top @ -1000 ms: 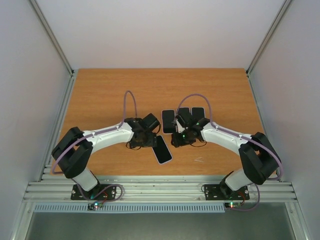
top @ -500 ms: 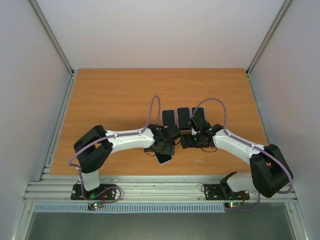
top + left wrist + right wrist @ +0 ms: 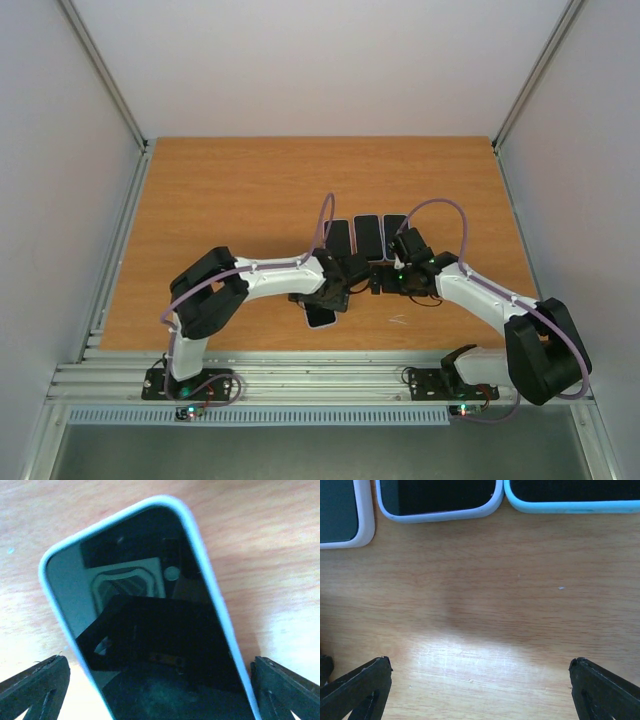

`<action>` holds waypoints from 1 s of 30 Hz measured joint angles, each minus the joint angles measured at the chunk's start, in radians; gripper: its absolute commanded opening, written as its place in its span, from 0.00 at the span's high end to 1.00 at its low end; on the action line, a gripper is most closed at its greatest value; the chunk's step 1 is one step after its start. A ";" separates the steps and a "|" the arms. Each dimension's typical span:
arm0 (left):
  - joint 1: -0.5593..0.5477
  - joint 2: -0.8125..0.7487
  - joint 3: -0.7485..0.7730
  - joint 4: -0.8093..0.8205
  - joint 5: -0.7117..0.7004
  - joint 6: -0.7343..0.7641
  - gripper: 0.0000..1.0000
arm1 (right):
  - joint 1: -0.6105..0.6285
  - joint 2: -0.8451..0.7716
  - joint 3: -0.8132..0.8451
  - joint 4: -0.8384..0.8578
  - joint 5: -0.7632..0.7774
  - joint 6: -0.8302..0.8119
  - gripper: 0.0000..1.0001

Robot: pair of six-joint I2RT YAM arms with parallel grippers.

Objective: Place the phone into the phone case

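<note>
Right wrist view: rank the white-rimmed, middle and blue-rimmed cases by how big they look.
1. Middle case
2. Blue-rimmed case, nearly alike
3. White-rimmed case, smallest
The frame cuts all three off, so only visible parts compare.

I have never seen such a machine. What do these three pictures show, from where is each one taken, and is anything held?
Two robot arms are bolted at the near edge of a wooden table. One camera looks down from above; the other two sit on the wrists. The left fingers stand open on either side of a phone that lies flat on the wood. The right fingers are open over bare wood, near a row of three pale-rimmed cases. Nothing is held.
</note>
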 measured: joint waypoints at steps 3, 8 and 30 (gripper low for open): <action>-0.002 -0.042 -0.051 -0.010 -0.005 -0.001 0.01 | 0.000 0.000 0.000 0.003 -0.009 0.000 0.02; 0.004 -0.152 -0.155 -0.027 -0.001 -0.014 0.01 | 0.000 0.001 0.000 0.009 -0.021 0.000 0.02; 0.186 -0.209 -0.283 0.119 0.221 0.071 0.26 | -0.002 0.024 0.000 0.021 -0.058 -0.004 0.02</action>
